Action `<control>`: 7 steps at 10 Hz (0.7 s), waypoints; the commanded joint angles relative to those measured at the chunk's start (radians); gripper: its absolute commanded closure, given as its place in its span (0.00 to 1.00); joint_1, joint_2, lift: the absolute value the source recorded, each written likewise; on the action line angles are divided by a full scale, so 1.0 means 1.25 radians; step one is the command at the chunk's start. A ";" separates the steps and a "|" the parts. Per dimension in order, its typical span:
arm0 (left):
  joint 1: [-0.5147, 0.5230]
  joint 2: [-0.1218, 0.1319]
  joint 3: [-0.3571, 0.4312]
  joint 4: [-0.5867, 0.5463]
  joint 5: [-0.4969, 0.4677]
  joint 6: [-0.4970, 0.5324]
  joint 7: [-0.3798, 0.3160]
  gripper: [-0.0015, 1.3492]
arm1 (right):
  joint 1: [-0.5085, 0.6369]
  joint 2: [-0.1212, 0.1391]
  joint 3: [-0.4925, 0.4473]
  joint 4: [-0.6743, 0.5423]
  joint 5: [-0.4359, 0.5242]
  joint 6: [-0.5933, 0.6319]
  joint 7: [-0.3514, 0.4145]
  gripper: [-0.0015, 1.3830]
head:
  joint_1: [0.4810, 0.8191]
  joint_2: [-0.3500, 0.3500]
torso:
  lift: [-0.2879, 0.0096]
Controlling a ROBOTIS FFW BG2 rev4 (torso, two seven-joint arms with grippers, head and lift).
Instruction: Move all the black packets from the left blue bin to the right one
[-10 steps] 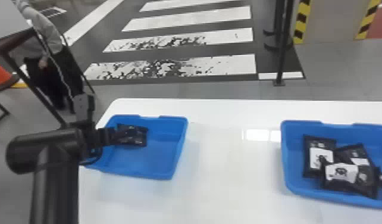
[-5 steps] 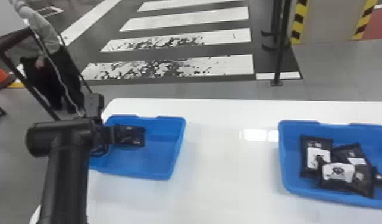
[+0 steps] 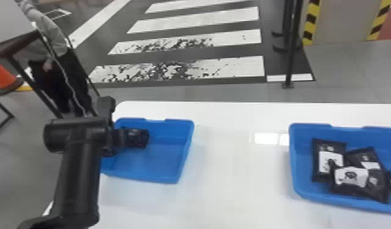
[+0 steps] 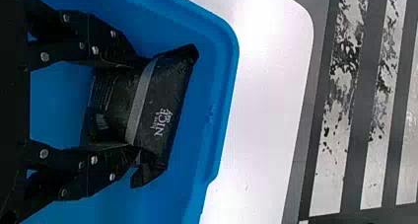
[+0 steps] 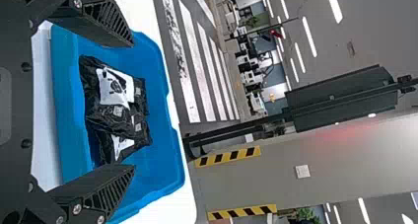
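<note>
Grey floor point(image 3: 350, 70) lies past the table, with a worn white-striped crossing point(image 3: 234, 68) on it. The white table point(image 3: 234, 182) carries two blue bins, well apart: the left bin point(image 3: 172, 131) and the right bin point(image 3: 307, 134). Behind the table stand a pillar point(image 3: 341, 22) with two yellow-and-black edges and, nearer, a thin black post point(image 3: 292, 61). One orange cone point(image 3: 1, 74) sits on the floor, off to the left.

In the head view the left arm point(image 3: 79, 170) comes up from the bottom edge and covers part of the left bin's outer side. Its left end effector point(image 3: 121, 138) is inside that bin. In the left wrist view the left end effector point(image 4: 138, 105) is narrowed onto one black packet point(image 4: 160, 95), a finger pressed to each side and the corners poking out past the tips (the packet bows a little between them). The right end effector point(image 5: 132, 105) stands wide, with nothing gripped, in front of the right bin.

I count one packet in the left bin, the gripped one, and at least three in the right bin, a heap point(image 3: 350, 178) that overlaps too much for a surer count. The left bin's inner side wall, a stretch of table and the right bin's near side wall stand between the gripped packet and that heap.
</note>
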 commanded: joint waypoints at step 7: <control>0.219 -0.016 -0.024 -0.429 0.065 0.180 -0.142 0.89 | 0.008 -0.007 0.003 -0.013 -0.008 0.002 0.004 0.12 | 0.63 0.80 | 0.49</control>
